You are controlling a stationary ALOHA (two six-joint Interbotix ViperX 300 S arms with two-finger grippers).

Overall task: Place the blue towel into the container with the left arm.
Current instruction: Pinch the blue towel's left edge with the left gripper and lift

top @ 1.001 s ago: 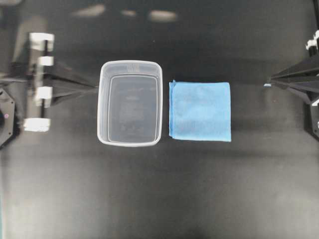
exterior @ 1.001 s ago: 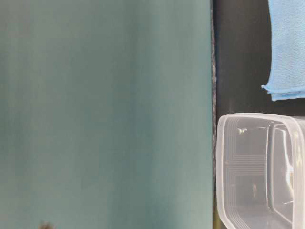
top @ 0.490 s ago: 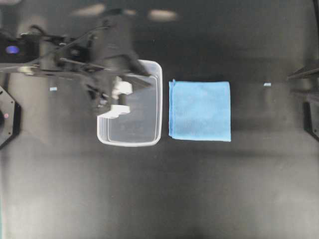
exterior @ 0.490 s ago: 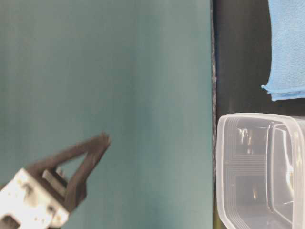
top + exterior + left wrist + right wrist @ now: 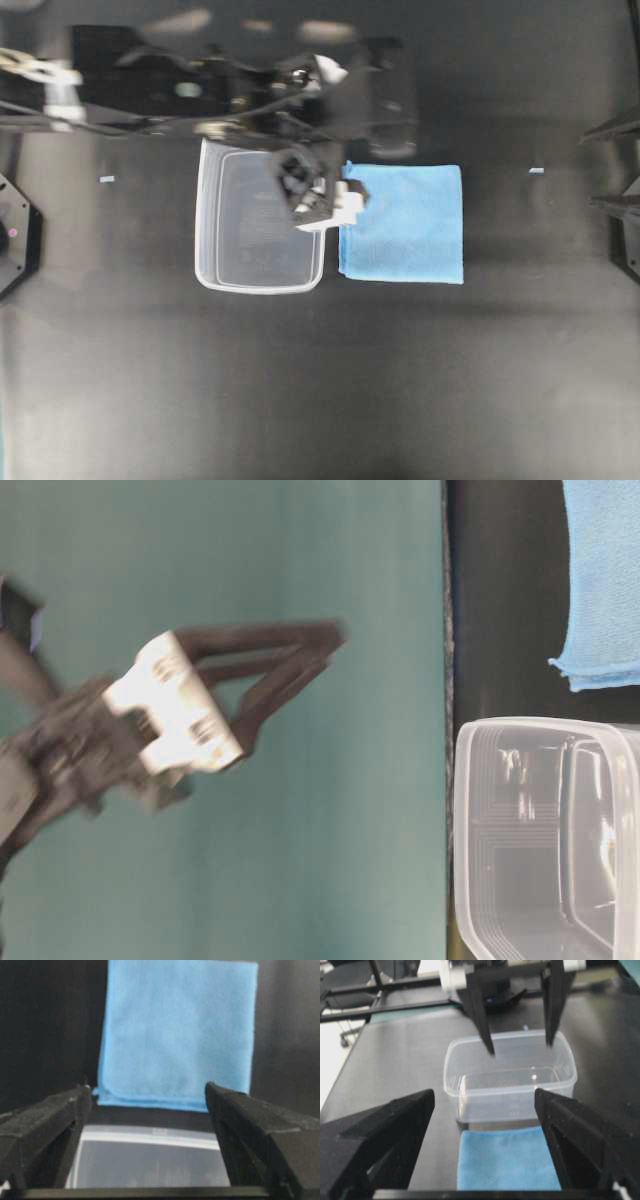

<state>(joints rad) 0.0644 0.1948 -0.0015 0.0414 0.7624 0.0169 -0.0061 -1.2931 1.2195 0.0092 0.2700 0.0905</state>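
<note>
Our left tool (image 5: pixel 517 1047) hangs with its jaws wide apart over the container (image 5: pixel 260 220), so coming down from here we risk clipping the far rim or pinching only the folded hem. The blue towel (image 5: pixel 177 1030) lies flat on the bench (image 5: pixel 320 380) just beyond the tool, beside the container.

Left arm (image 5: pixel 200 95) smeared by motion blur in overhead view; container (image 5: pixel 215 255) upper right rim hidden beneath it. Left gripper (image 5: pixel 300 655) blurred in table-level view, fingertips indistinct. Blue towel (image 5: pixel 605 580) cut off by top and right edges there; container right side cropped too. Right gripper (image 5: pixel 482 1105) fingers cropped at bottom edge of right wrist view. Small pale speck (image 5: pixel 537 171) on table too small to identify.
</note>
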